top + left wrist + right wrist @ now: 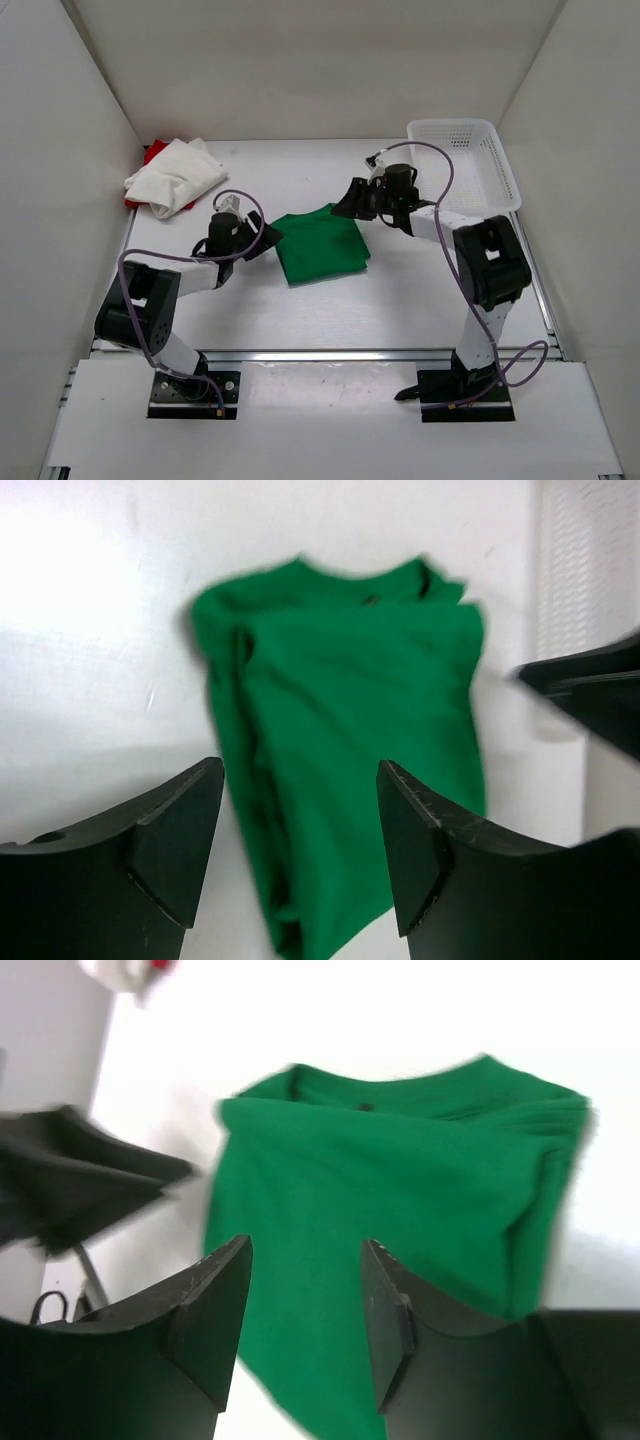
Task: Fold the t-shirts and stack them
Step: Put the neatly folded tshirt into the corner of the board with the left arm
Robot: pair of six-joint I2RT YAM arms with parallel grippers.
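Observation:
A green t-shirt [322, 247] lies folded into a rough square in the middle of the table; it also shows in the left wrist view [350, 740] and the right wrist view [400, 1220]. My left gripper [262, 238] hangs just left of it, open, nothing between its fingers [300, 850]. My right gripper [352, 208] hovers over the shirt's far right corner, open and empty [305, 1330]. An off-white t-shirt [175, 175] lies bunched at the far left on top of a red t-shirt [152, 152], of which only edges show.
A white mesh basket [463, 160] stands at the far right corner of the table. White walls close in the left, back and right sides. The right arm's cable loops over the basket's near side.

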